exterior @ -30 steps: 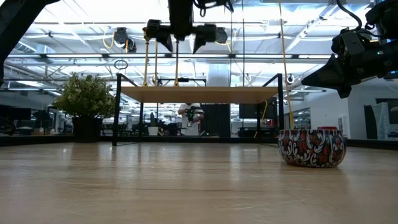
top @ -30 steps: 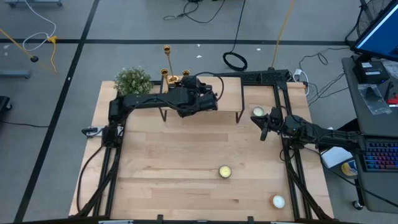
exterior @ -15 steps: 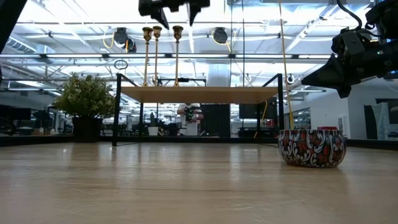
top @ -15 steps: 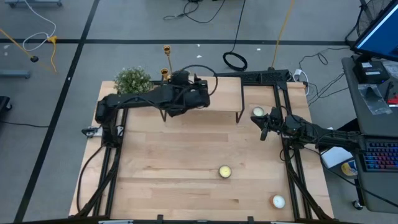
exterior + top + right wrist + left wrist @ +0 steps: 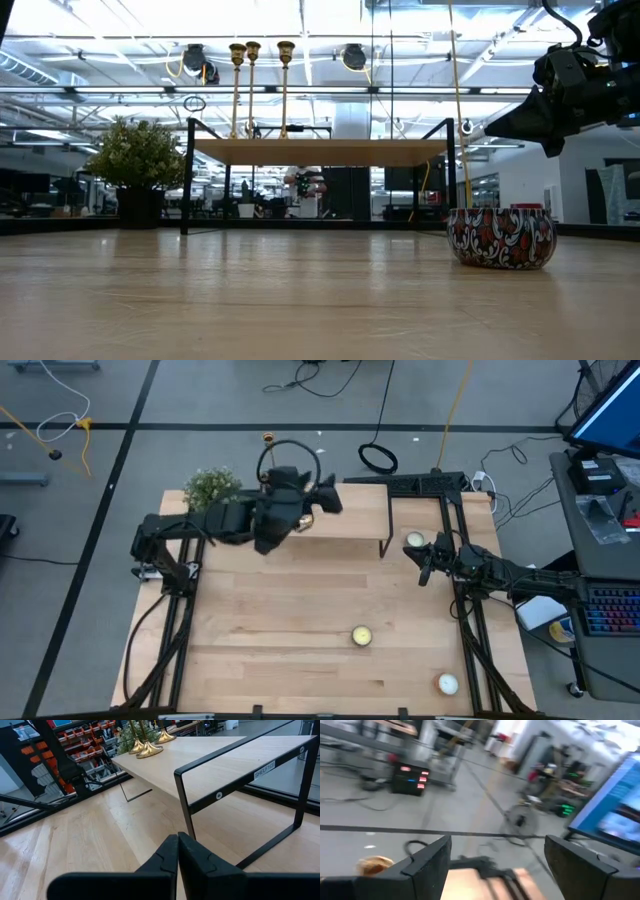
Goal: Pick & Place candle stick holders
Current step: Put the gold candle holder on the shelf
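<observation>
Three gold candle stick holders [image 5: 253, 90] stand upright by their round bases [image 5: 150, 751] on the left part of a low wooden shelf [image 5: 320, 151]. In the high view, one tall top [image 5: 268, 436] shows past my left arm. My left gripper [image 5: 495, 865] hovers high above the shelf [image 5: 330, 500], pointing about level, open and empty. A gold blur [image 5: 372, 865] shows beside its finger. It is out of the low view. My right gripper [image 5: 177, 855] waits shut at the table's right [image 5: 425, 565], touching nothing.
A potted plant [image 5: 213, 487] stands left of the shelf. Round candles lie on the table by the shelf's right leg [image 5: 414, 540], near the middle front [image 5: 361, 636] and at the front right [image 5: 447, 683]. A patterned tin [image 5: 500, 238] shows in the low view.
My left gripper has risen from around the candle stick holders' tops, out of the low view's upper edge. It has tipped from pointing down to about level and stayed open. The three holders stand unmoved on the shelf.
</observation>
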